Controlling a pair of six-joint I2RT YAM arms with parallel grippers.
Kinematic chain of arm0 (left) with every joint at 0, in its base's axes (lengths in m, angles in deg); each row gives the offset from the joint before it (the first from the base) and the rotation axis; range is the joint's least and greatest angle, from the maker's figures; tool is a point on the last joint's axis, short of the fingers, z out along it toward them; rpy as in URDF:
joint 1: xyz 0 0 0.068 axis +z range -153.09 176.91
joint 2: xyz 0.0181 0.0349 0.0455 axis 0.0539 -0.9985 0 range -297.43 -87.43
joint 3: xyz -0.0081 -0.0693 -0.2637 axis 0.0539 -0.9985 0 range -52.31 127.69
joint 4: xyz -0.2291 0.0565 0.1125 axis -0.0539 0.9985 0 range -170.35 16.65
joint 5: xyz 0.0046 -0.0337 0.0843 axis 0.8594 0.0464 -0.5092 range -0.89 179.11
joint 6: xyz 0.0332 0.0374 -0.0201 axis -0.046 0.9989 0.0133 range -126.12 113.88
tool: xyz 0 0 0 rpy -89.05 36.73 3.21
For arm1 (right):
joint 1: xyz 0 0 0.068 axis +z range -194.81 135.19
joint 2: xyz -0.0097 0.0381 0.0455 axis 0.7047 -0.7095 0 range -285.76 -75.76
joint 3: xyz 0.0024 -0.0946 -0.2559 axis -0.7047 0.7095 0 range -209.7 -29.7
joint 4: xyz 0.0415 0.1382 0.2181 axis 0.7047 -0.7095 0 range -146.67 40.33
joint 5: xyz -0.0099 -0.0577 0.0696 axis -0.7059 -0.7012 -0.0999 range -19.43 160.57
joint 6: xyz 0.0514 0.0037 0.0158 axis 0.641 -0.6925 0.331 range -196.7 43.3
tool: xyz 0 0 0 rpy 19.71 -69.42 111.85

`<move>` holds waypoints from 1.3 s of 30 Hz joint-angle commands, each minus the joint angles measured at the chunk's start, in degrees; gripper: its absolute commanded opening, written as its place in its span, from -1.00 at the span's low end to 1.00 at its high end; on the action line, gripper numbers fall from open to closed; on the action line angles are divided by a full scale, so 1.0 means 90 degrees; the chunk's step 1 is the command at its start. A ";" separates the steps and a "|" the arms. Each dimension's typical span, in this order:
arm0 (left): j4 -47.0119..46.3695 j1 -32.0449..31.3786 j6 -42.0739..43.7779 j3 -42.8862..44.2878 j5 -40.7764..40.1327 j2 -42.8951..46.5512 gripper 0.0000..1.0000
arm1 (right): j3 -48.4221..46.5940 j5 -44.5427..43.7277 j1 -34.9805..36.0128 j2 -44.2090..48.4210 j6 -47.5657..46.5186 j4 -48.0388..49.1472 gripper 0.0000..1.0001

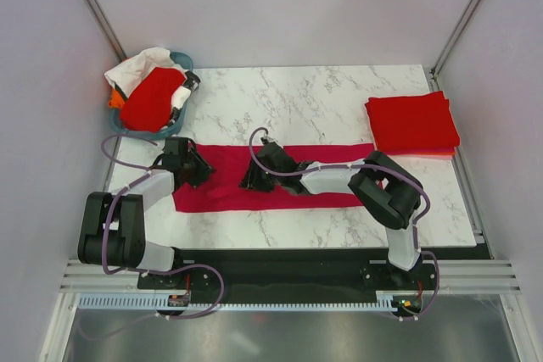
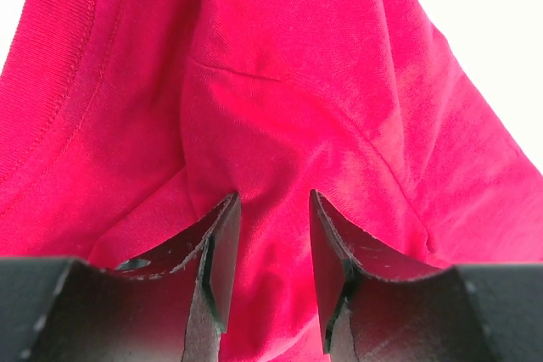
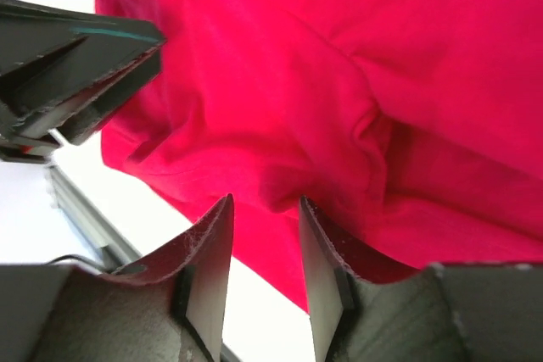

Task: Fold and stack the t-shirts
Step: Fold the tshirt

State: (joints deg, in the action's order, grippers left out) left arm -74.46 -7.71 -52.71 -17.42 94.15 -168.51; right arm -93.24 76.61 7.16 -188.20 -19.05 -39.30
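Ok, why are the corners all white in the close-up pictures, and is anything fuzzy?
Left wrist view: past the crimson shirt the background is blown out to plain white, yet the stitching is sharp. Right wrist view: the table glares white too, and the left gripper looks dark and slightly soft. Top view: even light, faint shadows, nothing blurred.

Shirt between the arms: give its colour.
The shirt is crimson-pink, best seen in the top view.

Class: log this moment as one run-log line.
left fingers: shut on crimson shirt, left end | right fingers: part open over its middle | shirt: folded strip | red stack: far right | basket: red shirt
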 commanded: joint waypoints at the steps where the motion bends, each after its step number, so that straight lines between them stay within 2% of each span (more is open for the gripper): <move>1: -0.0127 -0.0023 0.0313 0.0078 -0.0013 -0.0034 -0.09 | -0.0467 -0.0631 0.0202 0.0188 -0.0650 -0.0496 -0.15; 6: -0.0117 -0.0023 0.0401 0.0097 -0.0120 -0.0034 -0.10 | -0.0771 -0.1354 0.0486 0.0462 -0.2057 -0.1336 -0.25; 11: -0.0127 -0.0023 0.0450 0.0107 -0.0140 -0.0025 -0.10 | -0.0693 -0.1598 0.0759 0.0833 -0.3659 -0.1357 -0.26; 15: -0.0108 -0.0014 0.0469 0.0107 -0.0189 0.0014 -0.10 | -0.0039 -0.2426 0.1072 0.1165 -0.5425 -0.0490 -0.13; 18: -0.0117 -0.0023 0.0469 0.0117 -0.0208 0.0005 -0.10 | -0.0146 -0.2362 0.1091 0.1166 -0.5701 -0.0625 -0.19; 19: -0.0117 -0.0023 0.0479 0.0117 -0.0208 -0.0005 -0.10 | -0.0146 -0.1897 0.1091 0.1069 -0.6012 -0.0538 0.05; 20: -0.0108 -0.0023 0.0470 0.0117 -0.0199 -0.0034 -0.10 | -0.0175 -0.1747 0.1120 0.1020 -0.6150 -0.0392 0.11; 22: -0.0117 -0.0014 0.0450 0.0136 -0.0179 -0.0131 -0.10 | -0.0117 -0.1842 0.1353 0.0883 -0.6588 -0.0089 0.04; 29: 0.0107 -0.0014 0.0353 0.0331 -0.0130 -0.0463 -0.10 | -0.0087 -0.2175 0.2047 0.0385 -0.7780 0.0722 0.05; 32: 0.0244 -0.0014 0.0294 0.0390 -0.0130 -0.0513 -0.10 | -0.0068 -0.2166 0.2224 0.0238 -0.7977 0.1064 0.05; 39: 0.0283 -0.0014 0.0225 0.0420 -0.0062 -0.0532 -0.10 | -0.0497 -0.2906 0.2380 -0.0348 -0.8280 0.1298 0.04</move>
State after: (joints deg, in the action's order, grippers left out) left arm -74.29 -7.74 -51.03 -14.42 94.13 -171.92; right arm -94.88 54.89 28.31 -189.40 -90.57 -31.61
